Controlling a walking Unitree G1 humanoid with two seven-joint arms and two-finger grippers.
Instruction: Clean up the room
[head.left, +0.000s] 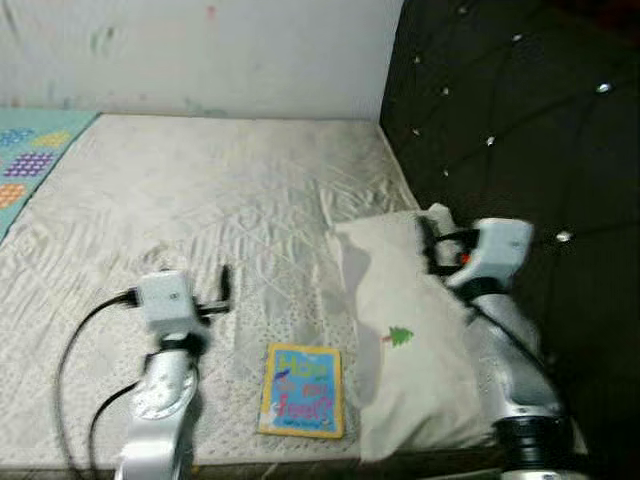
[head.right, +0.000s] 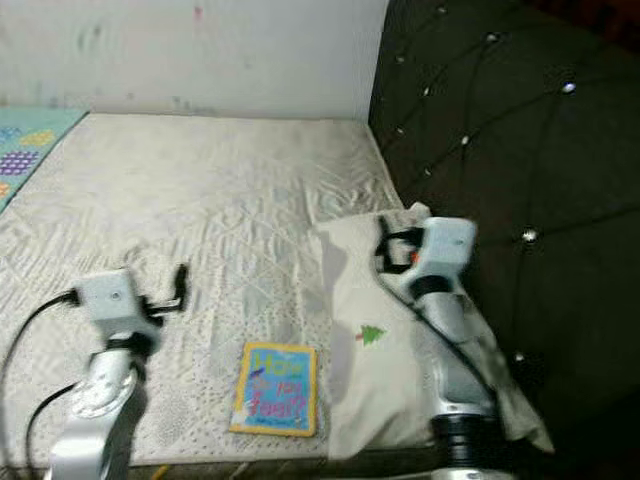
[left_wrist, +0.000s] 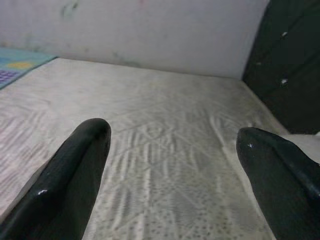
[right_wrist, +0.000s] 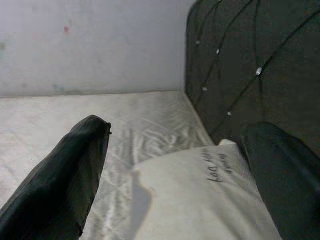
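Observation:
A white pillow with a small green tree print lies on the mattress, against the dark headboard. A yellow and blue picture book lies flat near the bed's front edge, just left of the pillow. My right gripper hovers over the pillow's far end, open, with nothing between its fingers. The pillow lies below them in the right wrist view. My left gripper is raised over the bare mattress, left of the book. It is open and empty, its fingers wide apart.
The black tufted headboard with shiny studs rises along the right. A pale wall closes off the far side. A colourful patterned mat lies at the far left beside the mattress.

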